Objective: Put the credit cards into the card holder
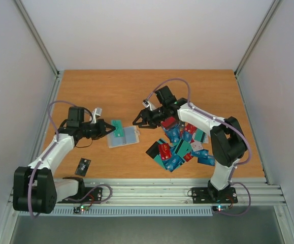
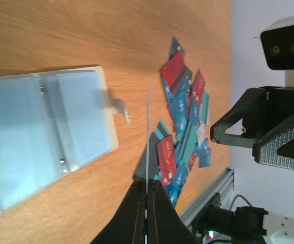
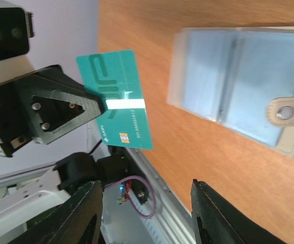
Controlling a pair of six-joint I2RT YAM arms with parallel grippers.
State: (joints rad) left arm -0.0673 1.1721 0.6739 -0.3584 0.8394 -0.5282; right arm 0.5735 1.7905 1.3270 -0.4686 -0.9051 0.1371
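Observation:
The card holder [image 1: 125,137] lies open on the table, its clear sleeves up; it also shows in the left wrist view [image 2: 45,132] and the right wrist view [image 3: 243,76]. My left gripper [image 1: 110,130] is shut on a teal credit card [image 1: 117,126] and holds it well above the holder's left half. That card is edge-on in the left wrist view [image 2: 148,132] and face-on in the right wrist view [image 3: 119,99]. My right gripper [image 1: 138,122] is open and empty, just right of the holder. The pile of credit cards [image 1: 180,145] lies under the right arm.
One black card [image 1: 83,166] lies alone near the front left. The holder's beige clasp tab [image 3: 288,113] sticks out on its right side. The metal rail [image 1: 152,190] runs along the table's front edge. White walls enclose the table.

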